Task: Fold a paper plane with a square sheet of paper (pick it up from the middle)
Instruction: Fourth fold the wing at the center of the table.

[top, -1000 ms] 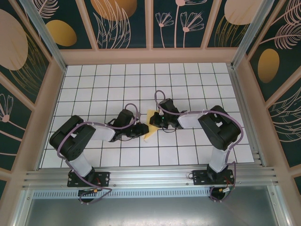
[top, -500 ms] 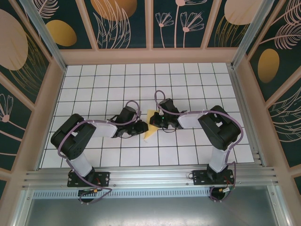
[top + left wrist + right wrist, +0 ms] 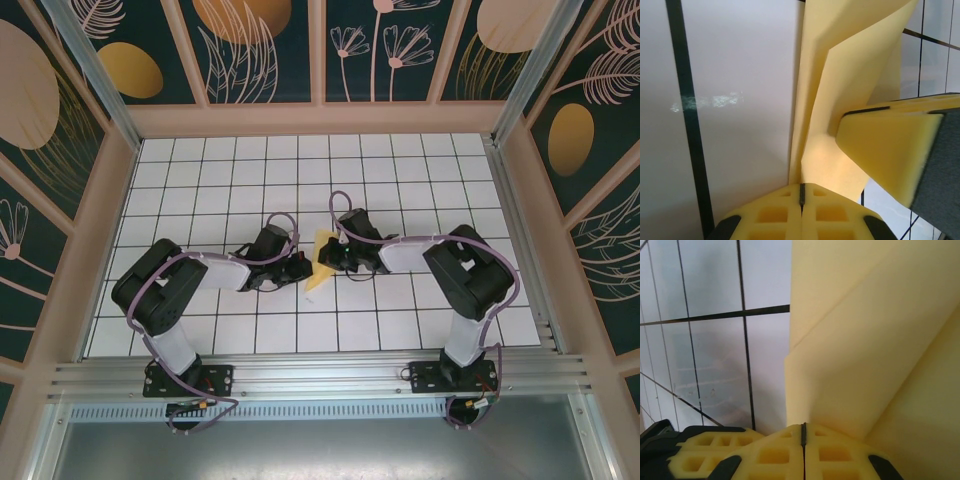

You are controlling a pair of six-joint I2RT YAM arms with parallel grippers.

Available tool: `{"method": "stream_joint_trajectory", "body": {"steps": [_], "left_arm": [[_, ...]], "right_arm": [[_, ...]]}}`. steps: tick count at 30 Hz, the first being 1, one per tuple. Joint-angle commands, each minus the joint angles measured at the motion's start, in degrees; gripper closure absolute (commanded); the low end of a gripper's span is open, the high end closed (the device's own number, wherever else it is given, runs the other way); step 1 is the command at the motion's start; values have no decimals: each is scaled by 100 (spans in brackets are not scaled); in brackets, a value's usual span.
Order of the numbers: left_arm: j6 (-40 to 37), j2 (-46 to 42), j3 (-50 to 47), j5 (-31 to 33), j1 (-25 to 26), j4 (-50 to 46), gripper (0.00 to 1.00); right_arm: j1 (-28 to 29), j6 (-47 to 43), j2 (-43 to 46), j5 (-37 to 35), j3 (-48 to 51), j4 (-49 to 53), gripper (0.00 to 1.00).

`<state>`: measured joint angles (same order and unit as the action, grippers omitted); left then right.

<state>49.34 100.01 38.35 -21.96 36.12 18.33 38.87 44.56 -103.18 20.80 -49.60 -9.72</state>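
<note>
White grid table (image 3: 200, 180) — right gripper (image 3: 803, 429) pinches the yellow paper (image 3: 865, 340), left gripper (image 3: 801, 188) pressed together at its edge.

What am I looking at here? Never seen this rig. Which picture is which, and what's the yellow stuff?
Two robot arms are bolted side by side at the near edge of a white tiled table. The wide picture looks down from above and behind them: the left tool and the right tool meet at a partly folded sheet of yellow paper. The other two pictures come from a camera on each wrist, looking along that arm's own yellow foam fingers. In the left wrist view the left tool is shut and the paper runs right into its tips, so it looks pinched there. In the right wrist view the right tool is shut too, with creased paper rising from its pads. Both arms seem to grip the same sheet.
</note>
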Motion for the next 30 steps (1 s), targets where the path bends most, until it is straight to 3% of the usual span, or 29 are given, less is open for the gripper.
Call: {"method": "stream_joint_trajectory", "body": {"steps": [1, 6, 19, 30], "left_arm": [[-44, 221, -272, 726, -116, -332, 99], [-76, 212, -328, 492, -115, -211, 99], [-249, 436, -336, 411, -121, -518, 100], [-302, 564, -381, 447, -114, -574, 100]], "right_arm": [[-86, -86, 471, -146, -24, 22, 91], [-118, -50, 364, 215, 6, -124, 92], [-260, 187, -404, 107, 201, -336, 93], [-534, -51, -107, 246, -138, -49, 92]]}}
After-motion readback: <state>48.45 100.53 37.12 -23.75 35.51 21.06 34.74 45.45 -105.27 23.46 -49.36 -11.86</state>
